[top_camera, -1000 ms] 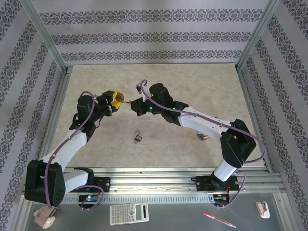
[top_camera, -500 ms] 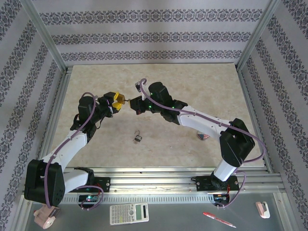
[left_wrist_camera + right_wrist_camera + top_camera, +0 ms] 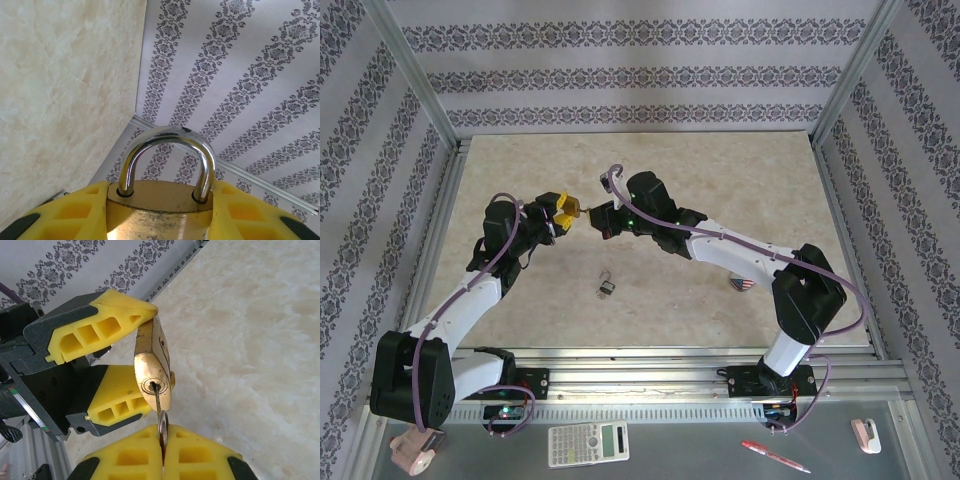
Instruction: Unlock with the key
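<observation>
A brass padlock (image 3: 162, 210) with a closed steel shackle (image 3: 167, 157) is held above the table by my left gripper (image 3: 563, 210), which is shut on its body; its yellow fingers (image 3: 95, 330) clamp both narrow sides. In the right wrist view the padlock (image 3: 152, 365) shows its keyhole end, with the key (image 3: 158, 400) pushed into the keyhole. My right gripper (image 3: 162, 452) is shut on the key's head and ring. In the top view my right gripper (image 3: 602, 215) meets the padlock (image 3: 575, 209) in mid-air, left of centre.
A second small padlock (image 3: 606, 288) lies on the marble tabletop (image 3: 720, 180) below the grippers. A small flag-patterned object (image 3: 741, 285) sits by the right arm. A calculator (image 3: 587, 442) and a pen (image 3: 775, 456) lie on the near shelf.
The right arm has edged slightly left, bringing the key closer into the padlock. The left arm holds the padlock almost still.
</observation>
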